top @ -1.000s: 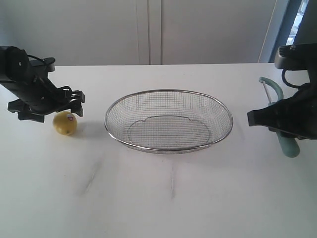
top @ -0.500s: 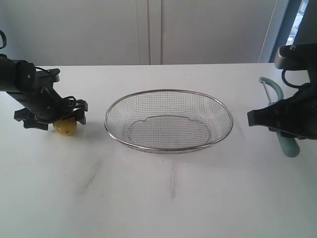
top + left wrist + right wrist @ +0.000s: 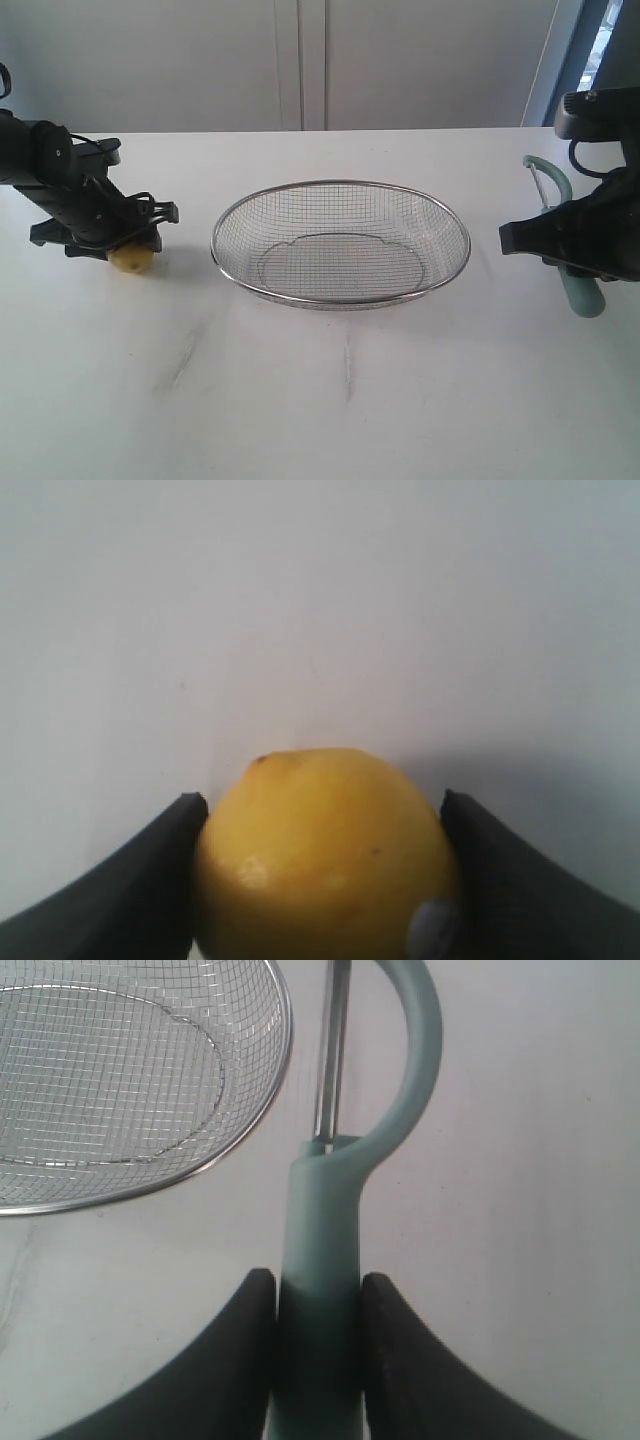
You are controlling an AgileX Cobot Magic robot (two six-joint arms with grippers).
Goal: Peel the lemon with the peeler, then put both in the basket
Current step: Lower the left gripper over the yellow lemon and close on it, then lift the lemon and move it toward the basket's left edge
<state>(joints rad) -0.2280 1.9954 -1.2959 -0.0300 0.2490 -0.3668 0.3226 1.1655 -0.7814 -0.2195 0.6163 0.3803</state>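
The lemon [image 3: 132, 258] sits at the left side of the white table [image 3: 350, 400], well apart from the basket [image 3: 340, 184]. The left gripper [image 3: 118, 240] is low over it. Its two dark fingers [image 3: 130, 880] touch the lemon on both sides and pinch it between them. A small pale sticker [image 3: 432, 928] shows on the peel close to one finger. The basket stands in the middle of the table, with only its wire mesh showing inside. At the right side is the peeler [image 3: 585, 295], its looped head pointing to the far edge. The right gripper [image 3: 318, 1282] has its fingers pressed on the teal handle, one on each side. The peeler is held up off the table.
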